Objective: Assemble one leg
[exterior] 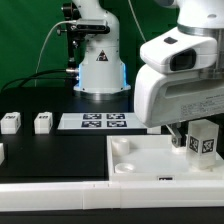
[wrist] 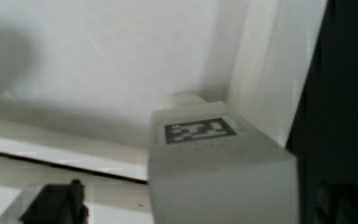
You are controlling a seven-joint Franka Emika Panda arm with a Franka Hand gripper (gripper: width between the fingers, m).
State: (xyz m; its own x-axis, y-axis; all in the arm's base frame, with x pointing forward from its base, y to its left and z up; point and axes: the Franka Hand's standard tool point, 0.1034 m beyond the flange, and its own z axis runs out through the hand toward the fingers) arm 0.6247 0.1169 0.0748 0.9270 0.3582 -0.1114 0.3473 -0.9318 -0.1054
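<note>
Near tray (exterior: 150, 163) corner — squarish tagged leg (exterior: 203, 140).

No words, brands or numbers could be read, only coded signs. The marker board (exterior: 103, 121) carried two rows of black-and-white square tags. To the exterior view's left of the marker board, the outer leg (exterior: 11, 122) and the inner leg (exterior: 42, 122) each had one such tag on a face. Behind the marker board, the robot base (exterior: 100, 65) bore a dark triangle sign, its symbol too small to make out. To the exterior view's right of the marker board, the leg (exterior: 203, 141) showed a square tag. In the wrist view the leg (wrist: 220, 170) showed it too, pattern blurred. Faint grey marks on the arm housing (exterior: 185, 95) were illegible.
</note>
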